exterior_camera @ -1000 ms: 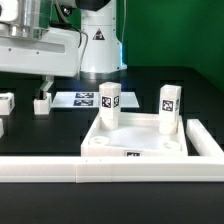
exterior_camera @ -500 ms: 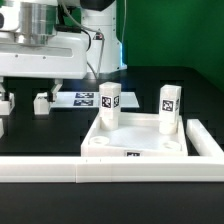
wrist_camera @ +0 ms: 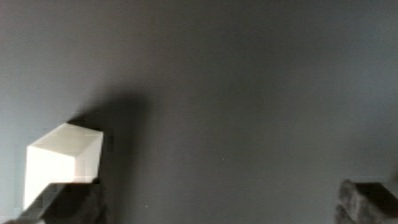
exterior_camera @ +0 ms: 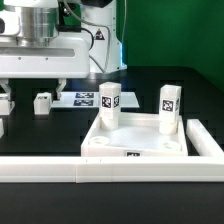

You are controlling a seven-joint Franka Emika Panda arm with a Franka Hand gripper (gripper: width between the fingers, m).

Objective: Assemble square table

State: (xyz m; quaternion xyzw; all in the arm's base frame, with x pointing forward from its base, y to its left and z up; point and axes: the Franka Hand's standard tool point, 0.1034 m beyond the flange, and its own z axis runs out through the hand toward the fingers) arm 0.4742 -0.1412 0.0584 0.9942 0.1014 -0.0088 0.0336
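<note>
The square table, a white slab with a raised rim, lies at the exterior view's right with a tag on its near edge. Two white tagged legs stand upright in its far corners. Two more legs lie loose on the black table at the exterior view's left. My gripper hangs open just above these loose legs and holds nothing. In the wrist view one white leg lies just beside one fingertip, and the gap of the gripper is bare black surface.
A long white border rail runs along the front, with a side piece at the exterior view's right. The marker board lies flat behind the slab. The robot base stands at the back.
The arm has shifted toward the exterior view's right, uncovering the loose leg by the marker board. The jaws stay open. No part has moved.
</note>
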